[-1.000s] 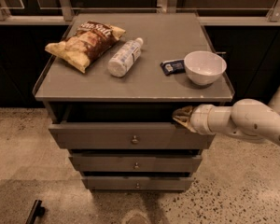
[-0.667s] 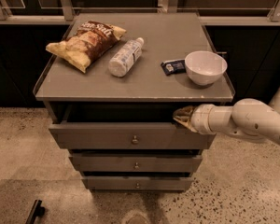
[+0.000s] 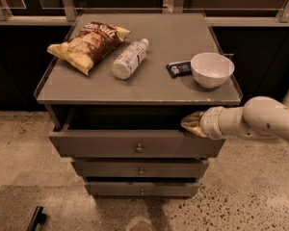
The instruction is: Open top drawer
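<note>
Top drawer (image 3: 111, 146) is sitting pulled partway out under the front lip of the worktop (image 3: 183, 88), its small round knob (image 3: 139, 148) facing the camera at mid-panel. The cavity behind the front panel is lying in deep shadow, so whatever is inside cannot be made out. A white bowl (image 3: 212, 70) is standing upright near the worktop's right edge, its inside showing plain white.

The gripper (image 3: 192, 123) is resting at the drawer's right end, right at the panel's upper edge and tucked under the worktop lip. It is clenched shut. The pale arm (image 3: 255, 121) is reaching in from the right and is cut off by the picture edge.

On the worktop, a chip bag (image 3: 89, 44) is lying at the left, with a plastic bottle (image 3: 129, 59) on its side just beside it. A small dark packet (image 3: 179, 69) is lying near the bowl, possibly touching it.

Two lower drawers (image 3: 139, 169) are sitting below, closed or nearly so. A dark object (image 3: 36, 219) is lying on the speckled floor at lower left and is too dim to identify.
</note>
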